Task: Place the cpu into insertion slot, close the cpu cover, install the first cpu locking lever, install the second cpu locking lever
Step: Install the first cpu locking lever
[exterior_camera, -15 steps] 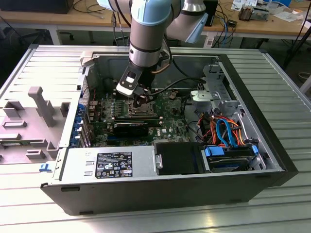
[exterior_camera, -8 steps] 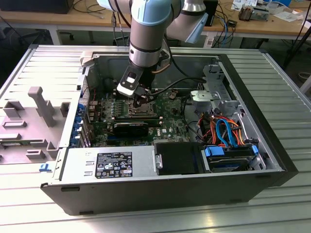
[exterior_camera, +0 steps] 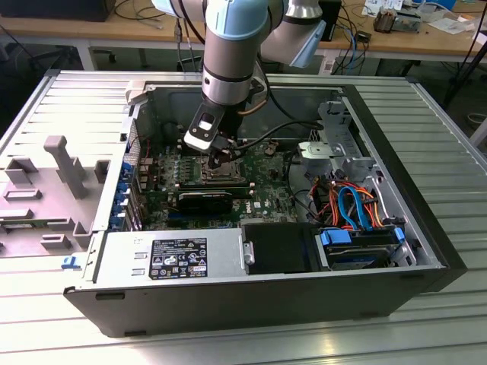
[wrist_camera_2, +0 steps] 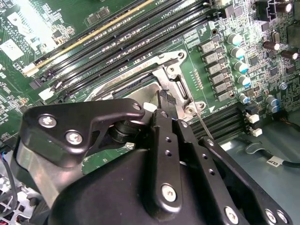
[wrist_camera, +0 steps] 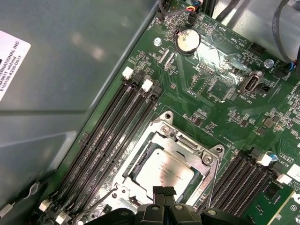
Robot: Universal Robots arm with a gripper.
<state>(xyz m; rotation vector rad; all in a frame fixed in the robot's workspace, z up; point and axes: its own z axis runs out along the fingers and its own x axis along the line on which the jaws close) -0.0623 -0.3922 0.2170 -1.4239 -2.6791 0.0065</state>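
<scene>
In the first wrist view the cpu (wrist_camera: 161, 171), a silver-grey square, lies in the insertion slot (wrist_camera: 125, 174) on the green board. The silvery cpu cover (wrist_camera: 185, 143) is down flat around it, with the chip showing through its window. My gripper (wrist_camera: 164, 192) hovers at the edge of the cpu, fingers shut together with nothing between them. The second wrist view shows the same fingertip end of the gripper (wrist_camera_2: 165, 97) low over the cpu cover (wrist_camera_2: 174, 77). A thin wire locking lever (wrist_camera_2: 204, 124) sticks out from the socket's corner. In the exterior view the gripper (exterior_camera: 221, 158) is down inside the open computer case.
Long black memory slots (wrist_camera: 117, 131) flank the socket closely. A grey power supply (exterior_camera: 175, 255) and a drive bay with blue and orange cables (exterior_camera: 354, 205) fill the case's front. The case walls (exterior_camera: 426, 228) ring the board. A row of capacitors (wrist_camera_2: 236, 56) stands beside the socket.
</scene>
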